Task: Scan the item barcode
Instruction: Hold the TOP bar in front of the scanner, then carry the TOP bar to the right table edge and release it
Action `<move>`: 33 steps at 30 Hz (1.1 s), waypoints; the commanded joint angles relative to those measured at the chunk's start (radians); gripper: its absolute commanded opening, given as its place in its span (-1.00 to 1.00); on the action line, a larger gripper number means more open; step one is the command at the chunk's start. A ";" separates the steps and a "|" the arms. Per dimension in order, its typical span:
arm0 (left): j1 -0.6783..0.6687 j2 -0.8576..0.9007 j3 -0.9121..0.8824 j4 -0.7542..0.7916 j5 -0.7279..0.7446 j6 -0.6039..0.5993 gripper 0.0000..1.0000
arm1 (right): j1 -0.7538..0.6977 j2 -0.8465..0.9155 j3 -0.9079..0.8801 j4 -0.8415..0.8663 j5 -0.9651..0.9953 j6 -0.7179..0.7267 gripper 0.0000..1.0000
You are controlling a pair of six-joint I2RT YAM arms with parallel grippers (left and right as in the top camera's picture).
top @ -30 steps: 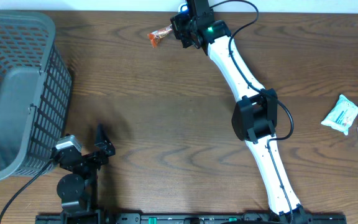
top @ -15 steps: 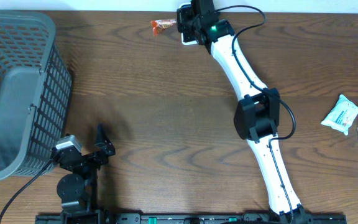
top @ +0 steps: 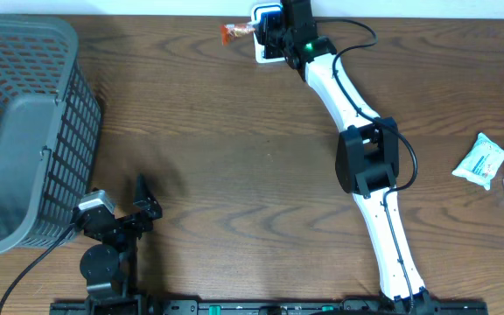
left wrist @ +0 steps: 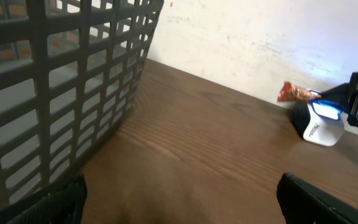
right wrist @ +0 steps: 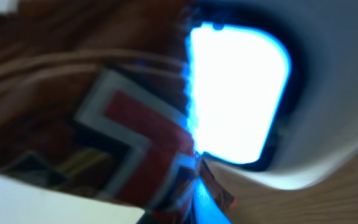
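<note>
A: While the right arm reached all the way to the far edge of the table [top: 234, 131], the right gripper [top: 259, 31] was clamped on an orange snack packet [top: 232, 32], jaws pinched tight on one end of it!

B: And where was the packet against the barcode scanner [top: 265, 58]?

A: Just to the left of it, right at the far edge. The white scanner sat on the wood with its window glowing blue, and the packet poked out leftward from the fingers. The right wrist view was filled by that bright window, with a red-and-white wrapper close beside it, all blurred. Whether they touched, I could not tell.

B: The other arm?

A: Down at the near left, well apart from the action. The left gripper [top: 144, 199] stood wide and held nothing, its fingers [left wrist: 61, 199] sitting at the bottom corners of its own camera view.

B: Anything else around?

A: A grey lattice basket [top: 77, 114] took up the left side, and a white-and-green pouch [top: 479, 162] lay at the right edge, far from the scanner.
</note>
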 commanded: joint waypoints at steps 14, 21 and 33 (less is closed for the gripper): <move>-0.005 -0.006 -0.017 -0.032 -0.009 0.017 0.95 | 0.010 -0.108 0.026 -0.075 -0.246 -0.455 -0.98; -0.005 -0.006 -0.017 -0.032 -0.009 0.017 0.95 | 0.059 -0.346 0.026 -0.597 0.088 -0.907 -0.97; -0.005 -0.006 -0.017 -0.032 -0.009 0.017 0.96 | 0.003 -0.551 0.017 -1.399 0.420 -1.086 -0.98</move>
